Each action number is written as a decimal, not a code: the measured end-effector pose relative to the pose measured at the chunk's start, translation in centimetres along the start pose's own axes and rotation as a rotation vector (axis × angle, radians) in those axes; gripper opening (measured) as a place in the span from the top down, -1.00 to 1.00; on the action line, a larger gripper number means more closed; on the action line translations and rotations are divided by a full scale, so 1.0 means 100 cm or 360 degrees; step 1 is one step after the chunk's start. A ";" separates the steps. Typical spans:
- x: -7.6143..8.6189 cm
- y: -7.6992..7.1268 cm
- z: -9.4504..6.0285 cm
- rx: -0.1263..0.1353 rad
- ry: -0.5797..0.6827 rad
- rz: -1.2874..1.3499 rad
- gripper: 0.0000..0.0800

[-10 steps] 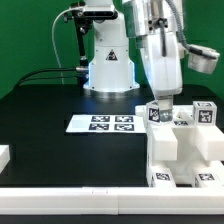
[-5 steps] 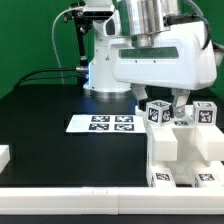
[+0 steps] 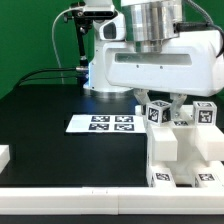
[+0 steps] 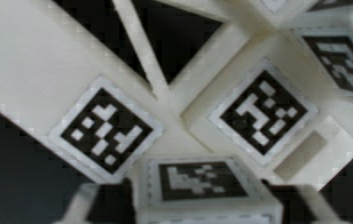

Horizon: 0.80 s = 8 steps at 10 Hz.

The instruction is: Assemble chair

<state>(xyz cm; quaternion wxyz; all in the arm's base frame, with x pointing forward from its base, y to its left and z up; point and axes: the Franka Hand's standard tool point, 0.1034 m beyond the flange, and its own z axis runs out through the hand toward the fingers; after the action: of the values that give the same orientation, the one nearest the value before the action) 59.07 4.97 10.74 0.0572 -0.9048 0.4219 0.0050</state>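
A: The gripper (image 3: 172, 103) is right down on top of the chair (image 3: 185, 150), at about four o'clock in the exterior view. Two light grey fingers show below the wrist housing, on either side of a tagged block. The jaws are about half open; whether they are pinched on a part, I cannot tell.

B: And the chair itself?

A: A stepped white stack sitting at the four to five o'clock corner of the black table (image 3: 50, 110), with tagged cubes on top and more tags along its lower front edge. The wrist view is filled with it: white bars crossing at angles and at least four square tags very close to the lens.

B: So which step is this?

A: My read is a fitting step at the upper level, with a piece either held or about to be. The next move looks like it needs a careful, straight alignment, since the parts sit tight together and a skewed push could jam or shift the stack.

B: Any writing to read?

A: None. No brand, no letters, only black-and-white square tags on the chair pieces, plus four on the marker board (image 3: 101, 124) lying flat near the centre. A small white part (image 3: 4, 155) sits at the nine o'clock edge, well apart.
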 end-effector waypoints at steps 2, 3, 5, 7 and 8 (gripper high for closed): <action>0.000 0.000 0.000 0.0004 -0.0004 0.0352 0.34; -0.001 -0.002 0.000 0.0008 0.0000 0.0557 0.34; 0.000 -0.003 0.000 0.0046 0.0055 0.1120 0.34; 0.001 -0.001 0.001 0.0081 0.0085 0.1395 0.34; 0.001 -0.001 0.001 0.0083 0.0085 0.1447 0.34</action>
<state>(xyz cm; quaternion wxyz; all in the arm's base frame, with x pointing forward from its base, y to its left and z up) 59.21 5.01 10.64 0.0610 -0.6257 0.7776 -0.0044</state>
